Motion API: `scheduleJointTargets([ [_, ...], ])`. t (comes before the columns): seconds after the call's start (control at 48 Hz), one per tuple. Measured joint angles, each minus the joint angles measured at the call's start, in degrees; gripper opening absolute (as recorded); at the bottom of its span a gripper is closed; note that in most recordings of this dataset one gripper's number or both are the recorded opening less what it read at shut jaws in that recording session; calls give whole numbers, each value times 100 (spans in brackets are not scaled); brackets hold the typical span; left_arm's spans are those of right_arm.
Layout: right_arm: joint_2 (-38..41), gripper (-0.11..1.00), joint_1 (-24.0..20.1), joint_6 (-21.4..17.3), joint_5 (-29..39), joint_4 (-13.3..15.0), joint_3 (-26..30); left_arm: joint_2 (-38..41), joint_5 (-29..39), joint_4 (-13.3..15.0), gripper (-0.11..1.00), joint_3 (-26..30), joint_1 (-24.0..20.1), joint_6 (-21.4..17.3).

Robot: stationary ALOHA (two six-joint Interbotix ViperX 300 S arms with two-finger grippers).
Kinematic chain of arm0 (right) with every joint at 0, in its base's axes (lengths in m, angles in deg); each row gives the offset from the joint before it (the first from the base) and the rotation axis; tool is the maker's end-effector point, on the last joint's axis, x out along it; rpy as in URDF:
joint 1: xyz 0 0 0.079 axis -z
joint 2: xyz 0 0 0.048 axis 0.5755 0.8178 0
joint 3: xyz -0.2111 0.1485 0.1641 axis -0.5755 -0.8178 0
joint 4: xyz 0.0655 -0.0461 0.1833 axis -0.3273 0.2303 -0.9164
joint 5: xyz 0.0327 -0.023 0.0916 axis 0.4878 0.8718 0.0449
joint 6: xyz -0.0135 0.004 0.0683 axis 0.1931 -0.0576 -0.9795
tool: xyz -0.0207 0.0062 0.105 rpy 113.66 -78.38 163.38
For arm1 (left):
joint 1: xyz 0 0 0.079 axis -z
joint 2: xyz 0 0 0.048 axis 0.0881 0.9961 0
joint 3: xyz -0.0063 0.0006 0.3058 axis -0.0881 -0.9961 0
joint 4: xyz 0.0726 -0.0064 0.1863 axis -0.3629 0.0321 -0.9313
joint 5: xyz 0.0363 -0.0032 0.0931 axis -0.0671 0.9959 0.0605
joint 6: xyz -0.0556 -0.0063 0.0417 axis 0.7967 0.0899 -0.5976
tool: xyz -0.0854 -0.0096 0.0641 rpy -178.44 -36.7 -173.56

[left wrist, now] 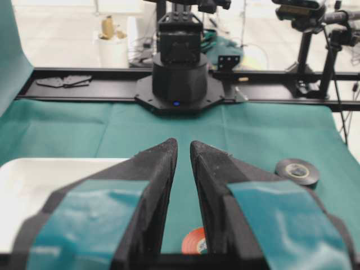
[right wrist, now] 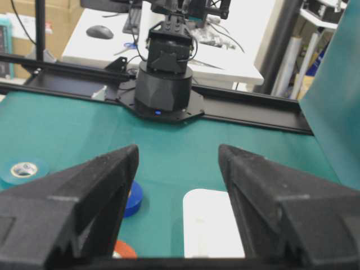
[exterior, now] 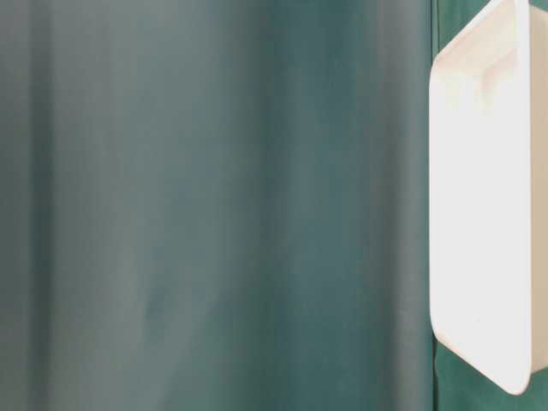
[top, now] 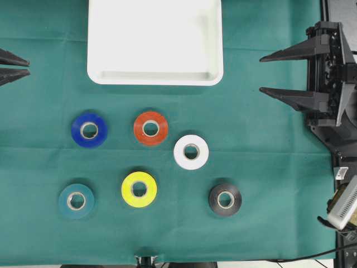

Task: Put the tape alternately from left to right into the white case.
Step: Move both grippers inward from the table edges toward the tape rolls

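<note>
The left pincer (top: 25,67) sits nearly closed at the edge, gripping nothing. On the green-clothed bench (top: 268,178) lie six ring-shaped tape rolls — blue (top: 89,130), teal (top: 76,201), yellow (top: 139,189), red-orange (top: 150,128), white (top: 191,151), black (top: 225,199) — all below the shallow white plastic case (top: 155,75). The right pincer (top: 261,73) gapes, empty, nothing blocking it.

Overhead view bright, even and sharp; each tape roll throws only a faint soft shadow on the green cloth (top: 262,167), and the white case (top: 155,78) is near blown out. Table-level view heavily blurred, a soft green wash with the case glaring at 3 o'clock. Wrist views: near fingers soft-focus, backgrounds bright toward 12 o'clock.
</note>
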Motion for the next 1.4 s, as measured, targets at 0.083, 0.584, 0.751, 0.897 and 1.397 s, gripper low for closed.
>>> scheduleJointTargets([
  [0.083, 0, 13, 18, -35, 0, 0, -53, 0, -9, 79, 13, -79, 9, 62],
  [0.584, 18, -9, 105, -53, -9, 0, -97, -18, -18, 123, 2, -176, 79, 97],
  [0.751, 105, -4, 114, -105, 0, 0, -97, -18, -44, 123, 9, -176, 123, 97],
  [0.897, 185, 19, 114, -149, 0, 0, -105, -18, -35, 114, 47, -229, 132, 97],
  [1.397, 237, 82, 237, -158, -9, 9, -105, 44, -9, 123, 95, -299, 141, 105],
])
